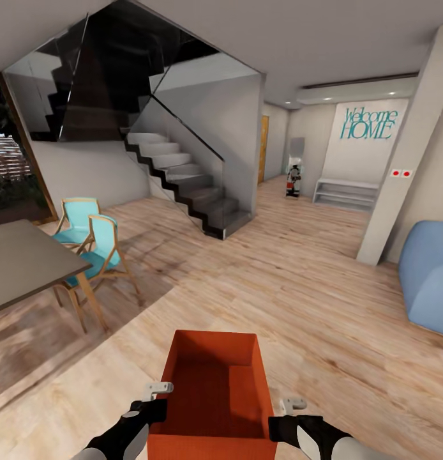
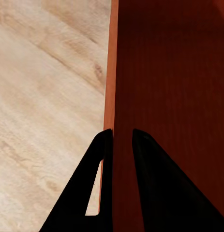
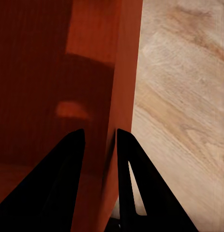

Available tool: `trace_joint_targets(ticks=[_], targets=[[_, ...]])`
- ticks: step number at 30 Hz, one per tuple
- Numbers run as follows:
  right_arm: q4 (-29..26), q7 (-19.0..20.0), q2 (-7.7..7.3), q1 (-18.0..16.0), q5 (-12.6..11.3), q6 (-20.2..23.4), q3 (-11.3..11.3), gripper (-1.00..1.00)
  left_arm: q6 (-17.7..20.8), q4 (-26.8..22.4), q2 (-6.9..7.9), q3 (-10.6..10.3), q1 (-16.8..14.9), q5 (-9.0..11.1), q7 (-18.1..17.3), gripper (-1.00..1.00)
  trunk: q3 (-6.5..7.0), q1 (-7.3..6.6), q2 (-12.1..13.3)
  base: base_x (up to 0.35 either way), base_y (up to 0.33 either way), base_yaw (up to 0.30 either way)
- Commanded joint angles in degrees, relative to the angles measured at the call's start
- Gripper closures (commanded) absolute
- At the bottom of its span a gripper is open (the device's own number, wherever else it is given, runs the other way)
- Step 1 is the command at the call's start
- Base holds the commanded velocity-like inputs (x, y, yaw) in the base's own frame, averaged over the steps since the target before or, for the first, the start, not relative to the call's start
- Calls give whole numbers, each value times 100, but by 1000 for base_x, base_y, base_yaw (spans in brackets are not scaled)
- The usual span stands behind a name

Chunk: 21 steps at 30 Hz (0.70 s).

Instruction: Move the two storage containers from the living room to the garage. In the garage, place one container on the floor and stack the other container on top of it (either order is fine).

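One storage container point(image 1: 212, 390) gripped by two grippers, left point(image 1: 159, 397) and right point(image 1: 282, 415).

We see black wrists on our arms point(image 1: 122, 434), white forearm shells, pale grey brackets, and wedge-shaped black fingers point(image 2: 155, 188).

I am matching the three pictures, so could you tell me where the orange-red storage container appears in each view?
Head view: storage container at bottom centre, held between both arms.
Left wrist view: its side wall runs between the left claw's fingers.
Right wrist view: its wall sits between the right claw's fingers.
Shared landmark: the light wood plank floor.
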Motion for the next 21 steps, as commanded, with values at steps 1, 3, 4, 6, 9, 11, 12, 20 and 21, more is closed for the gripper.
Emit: trace_joint_targets(ticks=[1, 3, 4, 6, 9, 11, 12, 20, 21], targets=[[-338, 22, -129, -3, 26, -180, -120, 100, 14, 12, 6, -184, 1, 152, 43, 100, -8, 4, -5, 334, 75, -155], [-338, 22, -129, -3, 26, -180, -122, 100, 14, 12, 5, -184, 1, 152, 43, 100, -8, 4, -5, 333, 75, -206], [-338, 22, -129, -2, 26, -180, -122, 100, 14, 12, 5, -184, 1, 152, 43, 100, -8, 4, -5, 333, 75, -180], [-338, 22, -129, -5, 26, -180, -120, 100, 14, 12, 5, -184, 1, 152, 43, 100, -8, 4, -5, 334, 75, -94], [-338, 22, -130, -4, 26, -180, -124, 100, 14, 12, 4, -184, 1, 152, 43, 100, -8, 4, -5, 333, 75, -34], [-338, 22, -129, -4, 26, -180, -120, 100, 14, 12, 4, -184, 1, 152, 43, 100, -8, 4, -5, 333, 75, -13], [-338, 22, -129, -5, 26, -180, -120, 100, 14, 12, 4, -184, 1, 152, 43, 100, -8, 4, -5, 334, 75, -8], [-331, 22, -131, -4, 26, -180, -125, 100, 14, 12, 4, -184, 1, 152, -38, 100, -8, 4, -5, 334, 75, -65], [-331, 22, -130, -4, 26, -180, -125, 100, 14, 12, 4, -184, 1, 152, -48, 100, -8, 4, -5, 334, 75, -170]])
